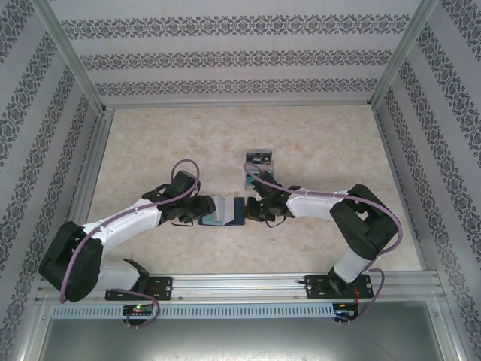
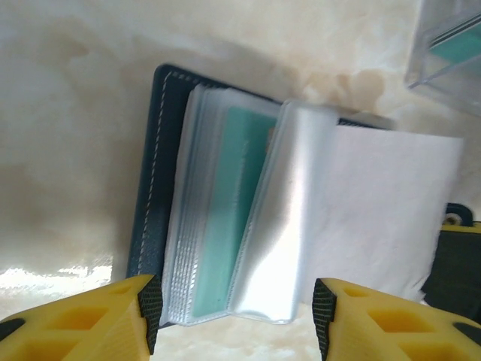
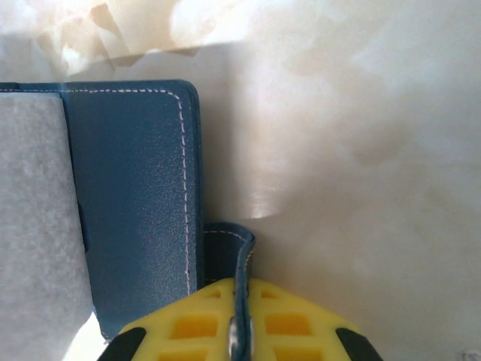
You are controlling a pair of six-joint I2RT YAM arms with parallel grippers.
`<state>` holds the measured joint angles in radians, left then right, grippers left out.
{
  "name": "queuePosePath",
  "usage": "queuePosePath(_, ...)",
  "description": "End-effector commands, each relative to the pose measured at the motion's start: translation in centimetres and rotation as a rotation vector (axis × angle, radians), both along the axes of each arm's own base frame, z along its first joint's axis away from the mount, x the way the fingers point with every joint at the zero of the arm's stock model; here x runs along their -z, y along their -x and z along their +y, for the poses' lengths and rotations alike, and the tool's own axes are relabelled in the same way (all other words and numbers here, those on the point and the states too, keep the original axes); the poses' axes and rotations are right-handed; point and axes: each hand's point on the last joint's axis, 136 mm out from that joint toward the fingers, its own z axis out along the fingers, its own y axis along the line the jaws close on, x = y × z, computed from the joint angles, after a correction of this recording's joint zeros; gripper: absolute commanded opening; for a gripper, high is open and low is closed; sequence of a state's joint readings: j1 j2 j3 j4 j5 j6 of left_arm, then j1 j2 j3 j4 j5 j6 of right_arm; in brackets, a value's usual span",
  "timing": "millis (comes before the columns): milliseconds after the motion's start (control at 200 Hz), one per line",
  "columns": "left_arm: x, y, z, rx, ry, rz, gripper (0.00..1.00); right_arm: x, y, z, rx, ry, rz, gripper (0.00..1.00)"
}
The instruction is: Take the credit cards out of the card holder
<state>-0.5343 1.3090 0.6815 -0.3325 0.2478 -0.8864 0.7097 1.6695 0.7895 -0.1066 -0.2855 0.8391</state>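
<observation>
The slate-blue card holder (image 1: 223, 212) lies open on the table between both grippers. Its clear sleeves (image 2: 293, 226) fan up, and a teal-green credit card (image 2: 229, 226) sits inside one. My left gripper (image 2: 237, 320) is open, its yellow fingers (image 2: 113, 323) straddling the near edge of the sleeves. My right gripper (image 3: 240, 335) is shut on the holder's short clasp tab (image 3: 242, 252), beside the blue cover (image 3: 128, 188). A dark card (image 1: 258, 158) and a paler one (image 1: 252, 179) sit in a clear plastic case on the table behind the holder.
The marble-patterned tabletop (image 1: 150, 143) is ringed by patterned walls and metal rails (image 1: 240, 284). A clear-edged item with a teal strip (image 2: 451, 49) lies just beyond the holder. The right arm (image 1: 353, 218) reaches in from the right.
</observation>
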Motion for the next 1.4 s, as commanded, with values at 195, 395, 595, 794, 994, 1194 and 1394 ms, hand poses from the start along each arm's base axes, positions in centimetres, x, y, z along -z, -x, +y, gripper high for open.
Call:
queuePosePath(195,-1.2,-1.4,-1.3,0.006,0.085,-0.059,0.56,0.7,0.6,-0.1,-0.003,0.026,0.010,0.00)
queuePosePath(395,-0.3,-1.6,-1.6,0.018,0.080,-0.036,0.55,0.7,0.6,0.0,-0.004,0.025,0.009,0.00)
queuePosePath(595,0.8,-1.3,-1.7,0.025,0.079,-0.010,0.55,0.6,0.5,0.0,-0.003,0.024,0.007,0.00)
queuePosePath(794,1.6,-1.2,-1.8,0.027,0.069,0.020,0.55,0.6,0.6,0.1,-0.005,0.023,0.008,0.00)
queuePosePath(994,0.9,-1.3,-0.5,0.000,0.016,-0.014,0.54,0.7,0.7,0.0,-0.004,0.025,0.008,0.00)
queuePosePath(1194,1.6,-1.0,-0.7,0.011,0.018,0.010,0.54,0.7,0.6,0.2,-0.006,0.023,0.009,0.00)
queuePosePath(1394,2.2,-1.0,-1.1,0.020,0.030,0.030,0.54,0.7,0.6,0.3,-0.009,0.021,0.009,0.00)
